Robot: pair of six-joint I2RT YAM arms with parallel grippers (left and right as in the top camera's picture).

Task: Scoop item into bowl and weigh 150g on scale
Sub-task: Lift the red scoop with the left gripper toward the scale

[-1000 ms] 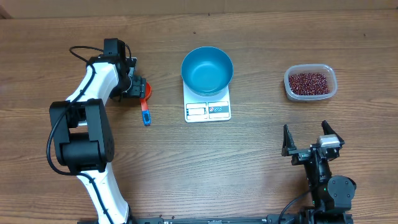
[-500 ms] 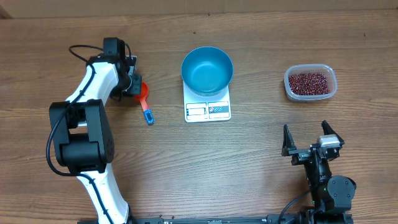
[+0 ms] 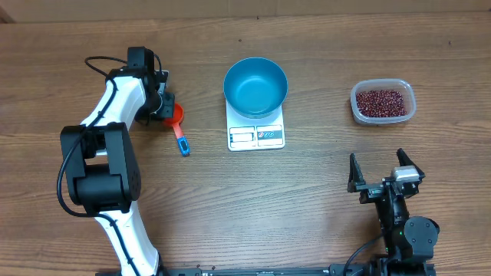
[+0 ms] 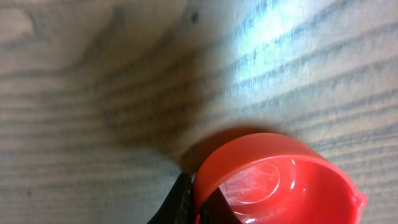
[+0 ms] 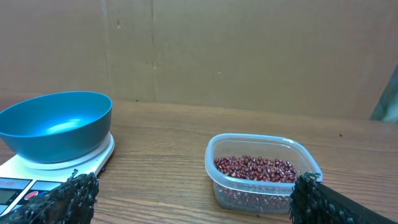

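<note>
toward the far left of the desk (image 3: 307, 207), the left gripper (image 3: 166, 108) is pressed together on the rim of the orange-red scoop (image 3: 179, 126). the left wrist view shows a dark finger (image 4: 181, 200) pinching the edge of its cup. the scoop's blue handle tip points to the near edge.

around the middle of the desk, nearer the far edge, the blue bowl (image 3: 255, 86) sits on the white scale (image 3: 256, 136), whose display panel faces the near edge.

toward the far right corner, the dark red-brown beans (image 3: 381, 101) lie heaped in a clear tub (image 3: 407, 115), well apart from the bowl.

by the near right edge, the right gripper (image 3: 376, 161) has its jaws spread wide, holding nothing.
</note>
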